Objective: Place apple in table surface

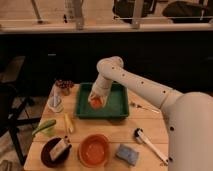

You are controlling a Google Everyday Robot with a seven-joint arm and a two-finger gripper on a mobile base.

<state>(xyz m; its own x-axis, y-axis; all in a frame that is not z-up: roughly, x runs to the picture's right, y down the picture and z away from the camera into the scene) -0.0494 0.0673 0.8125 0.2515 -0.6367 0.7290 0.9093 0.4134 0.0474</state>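
The green tray (116,104) lies toward the far edge of the table surface (120,131). Over the tray's left half, the gripper (94,98) is pinched onto the apple (96,104). The apple is held within the tray's outline, but whether it touches the tray floor cannot be told. In front of the tray, near the table's near edge, stands an orange bowl (94,150). Front-left of the tray, a dark bowl (50,155) holds a pale boxy item (62,146). A small cup (64,87) of dark pieces stands off the tray's back-left corner. A strip of bare planks runs along the tray's front rim. A blue sponge (126,153) and a white-handled brush (148,143) lie front-right.
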